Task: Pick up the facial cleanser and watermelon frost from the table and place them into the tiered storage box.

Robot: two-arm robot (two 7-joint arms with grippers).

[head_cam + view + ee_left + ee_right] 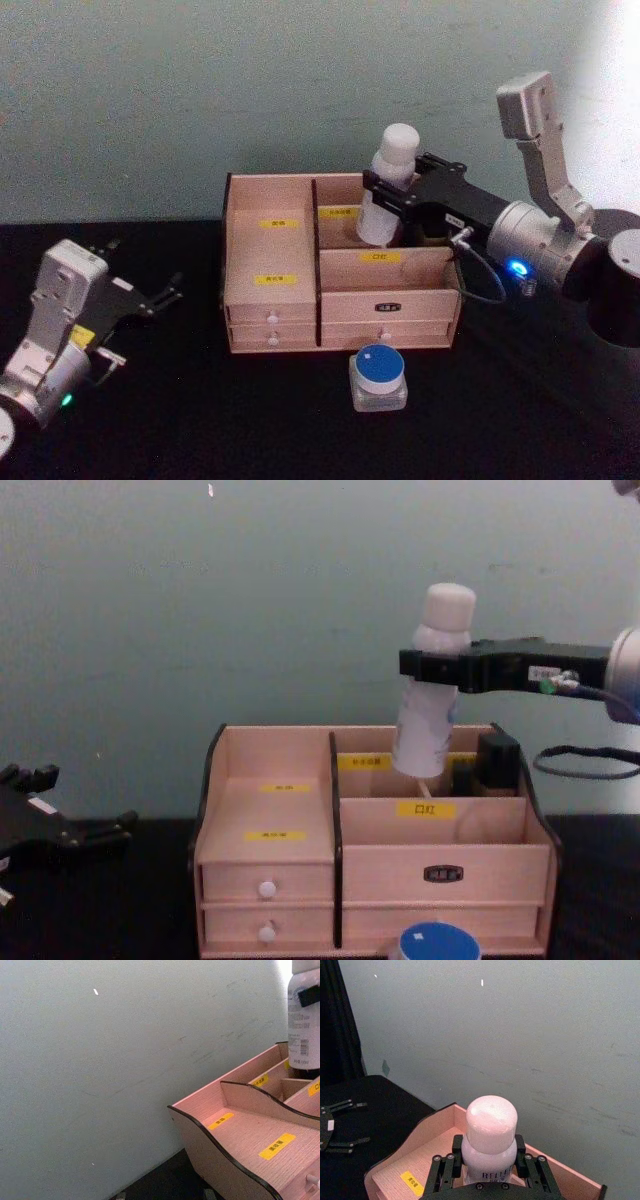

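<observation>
My right gripper (388, 200) is shut on the facial cleanser (392, 185), a tall white bottle with a rounded cap. It holds the bottle slightly tilted over the back right compartment of the tiered storage box (270, 250), with the base about at the rim. The chest view shows the bottle (435, 705) gripped just below its neck by the gripper (432, 670). In the right wrist view the fingers (451, 1165) clamp both sides of the bottle (490, 1130). The watermelon frost (378, 375), a blue-lidded jar, stands on the table in front of the box. My left gripper (165, 295) rests open at the left.
A dark object (497, 760) sits in the box's back right compartment beside the bottle. A grey-green wall rises close behind the box. The black tabletop (200, 420) extends in front and to the left. The box's left compartments (240, 1135) hold nothing.
</observation>
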